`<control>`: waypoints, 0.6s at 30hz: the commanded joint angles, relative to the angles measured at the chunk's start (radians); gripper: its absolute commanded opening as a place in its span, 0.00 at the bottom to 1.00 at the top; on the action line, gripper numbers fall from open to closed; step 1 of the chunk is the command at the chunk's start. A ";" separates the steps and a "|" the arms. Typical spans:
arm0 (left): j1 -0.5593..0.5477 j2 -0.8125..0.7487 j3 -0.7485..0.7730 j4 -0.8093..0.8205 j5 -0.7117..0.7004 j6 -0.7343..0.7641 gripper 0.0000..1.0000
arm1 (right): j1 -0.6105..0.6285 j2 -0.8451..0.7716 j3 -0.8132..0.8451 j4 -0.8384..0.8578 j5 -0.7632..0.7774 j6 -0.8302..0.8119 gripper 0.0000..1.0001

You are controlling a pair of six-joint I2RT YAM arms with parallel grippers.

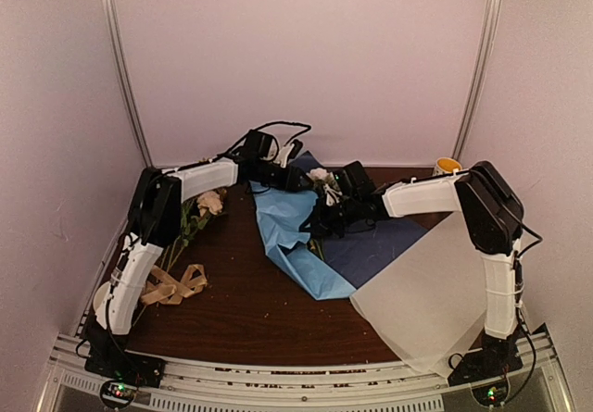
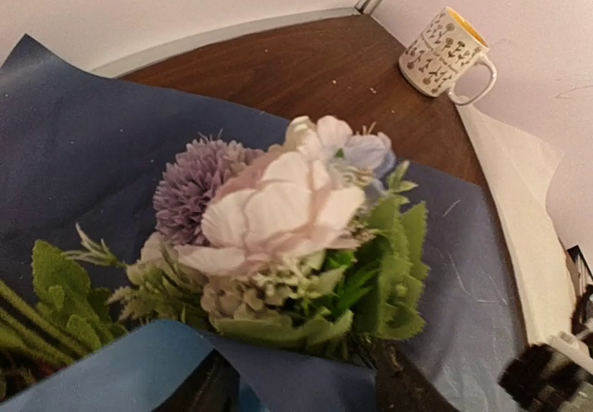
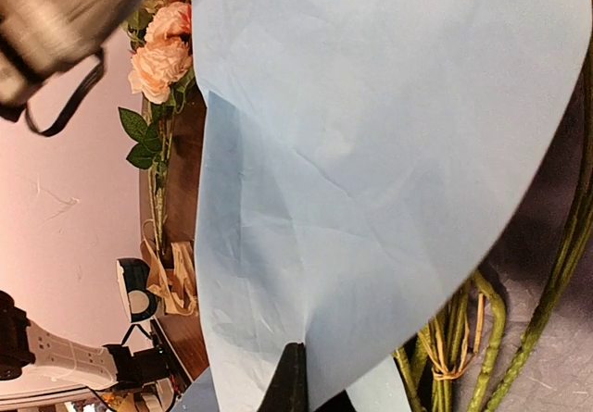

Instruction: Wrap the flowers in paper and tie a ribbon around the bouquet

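Large light-blue/navy paper sheet (image 1: 287, 227): likely thin, floppy; pinch at edge. Right claw (image 3: 313, 382) clamped on it; left claw (image 2: 306, 386) apart.

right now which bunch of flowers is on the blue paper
The bunch with the lilac bloom, on the blue paper; the peach bunch lies on bare table by the ribbon.
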 commanded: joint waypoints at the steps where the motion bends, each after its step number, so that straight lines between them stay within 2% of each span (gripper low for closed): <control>1: 0.007 -0.292 -0.142 0.033 -0.019 0.131 0.57 | -0.014 -0.005 -0.010 0.002 -0.004 -0.038 0.00; 6: -0.033 -0.641 -0.563 0.049 -0.145 0.247 0.55 | -0.019 0.004 0.002 -0.001 -0.004 -0.052 0.00; 7: -0.052 -0.707 -0.641 0.047 -0.169 0.275 0.52 | -0.019 0.007 0.005 -0.003 -0.003 -0.057 0.00; 10: -0.152 -0.855 -0.820 -0.011 -0.232 0.380 0.33 | -0.020 0.013 0.012 -0.007 -0.006 -0.059 0.00; 13: -0.276 -0.922 -0.914 -0.100 -0.263 0.485 0.24 | -0.021 0.019 0.022 -0.012 -0.006 -0.066 0.00; 15: -0.355 -0.933 -0.947 -0.142 -0.268 0.527 0.23 | -0.022 0.020 0.026 -0.016 0.002 -0.075 0.00; 18: -0.414 -0.908 -0.990 -0.136 -0.306 0.563 0.25 | -0.022 0.026 0.034 -0.018 0.001 -0.080 0.00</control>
